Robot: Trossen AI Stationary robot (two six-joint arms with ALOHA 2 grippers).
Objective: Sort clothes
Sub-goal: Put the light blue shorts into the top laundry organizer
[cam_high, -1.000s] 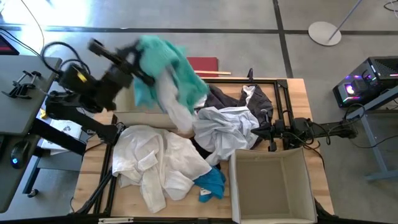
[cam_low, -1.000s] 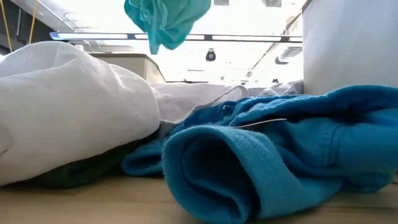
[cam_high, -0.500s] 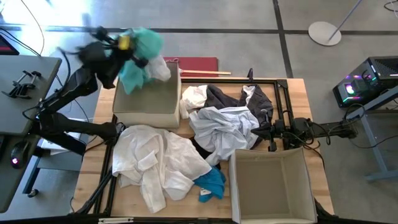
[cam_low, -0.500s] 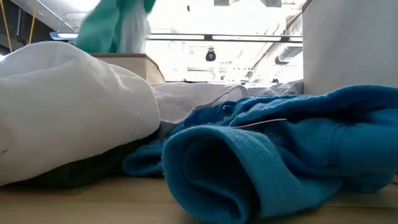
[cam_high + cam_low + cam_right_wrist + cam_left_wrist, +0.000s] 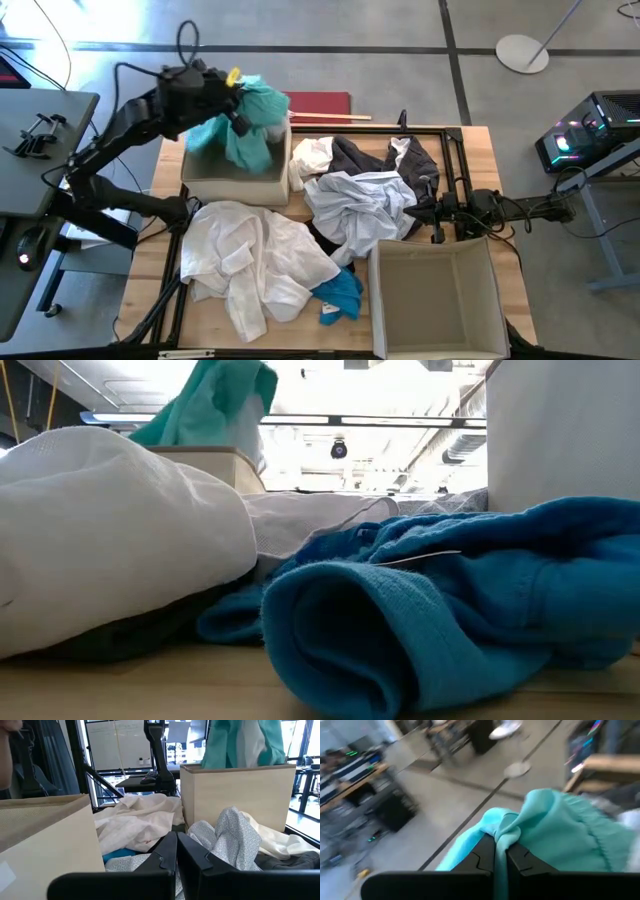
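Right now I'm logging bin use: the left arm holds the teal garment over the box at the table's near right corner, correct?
Wrong box. The high view shows the left gripper holding the teal garment over the far-left box; the near-right box has nothing above it.

I can read no text, label, brand, number or sign in any of my views. The whiteboard behind the desk in my right wrist view carries faint marks, but they are too small for me to make out.
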